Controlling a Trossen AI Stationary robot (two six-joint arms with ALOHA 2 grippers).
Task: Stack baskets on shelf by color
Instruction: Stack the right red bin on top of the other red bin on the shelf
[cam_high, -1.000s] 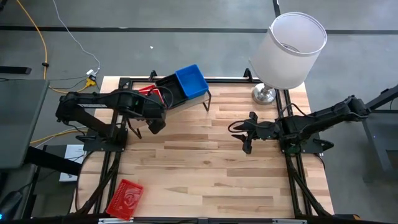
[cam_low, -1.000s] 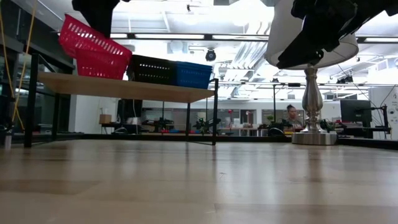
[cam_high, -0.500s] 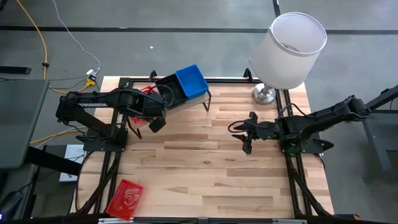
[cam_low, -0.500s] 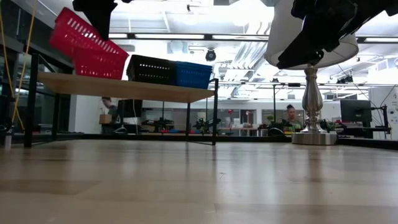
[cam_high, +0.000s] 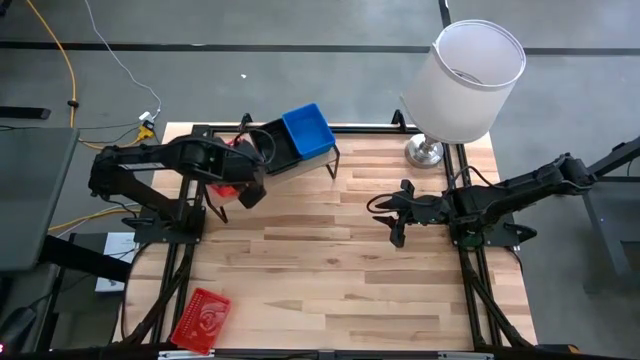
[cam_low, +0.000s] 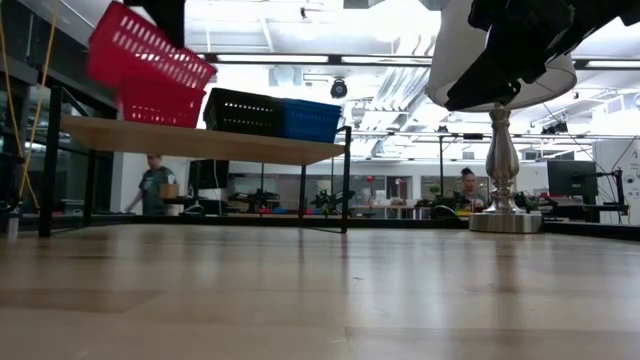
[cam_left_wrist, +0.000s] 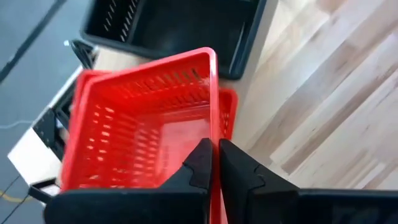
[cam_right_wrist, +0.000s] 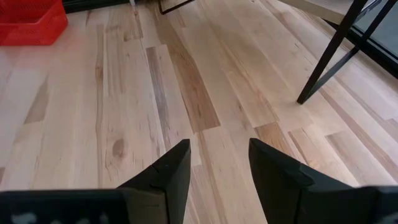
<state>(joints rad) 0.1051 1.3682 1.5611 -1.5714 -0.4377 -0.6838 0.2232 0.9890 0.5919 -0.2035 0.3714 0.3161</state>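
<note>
Striped wooden tabletop (cam_high: 330, 260) gives me much free room in the middle. At its far edge stands the shelf (cam_low: 200, 140) with a black basket (cam_low: 243, 113) and a blue basket (cam_high: 307, 130). My left gripper (cam_left_wrist: 215, 163) pinches the rim of a tilted red basket (cam_low: 148, 58) above another red one (cam_low: 158, 103). My right gripper (cam_right_wrist: 217, 165) waits spread apart, holding nothing. A third red basket (cam_high: 201, 320) lies at the near edge.

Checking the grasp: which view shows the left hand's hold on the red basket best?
Left wrist view: the left hand pinches the red basket rim. The low view shows the basket tilted above the shelf; the high view mostly hides it.
</note>
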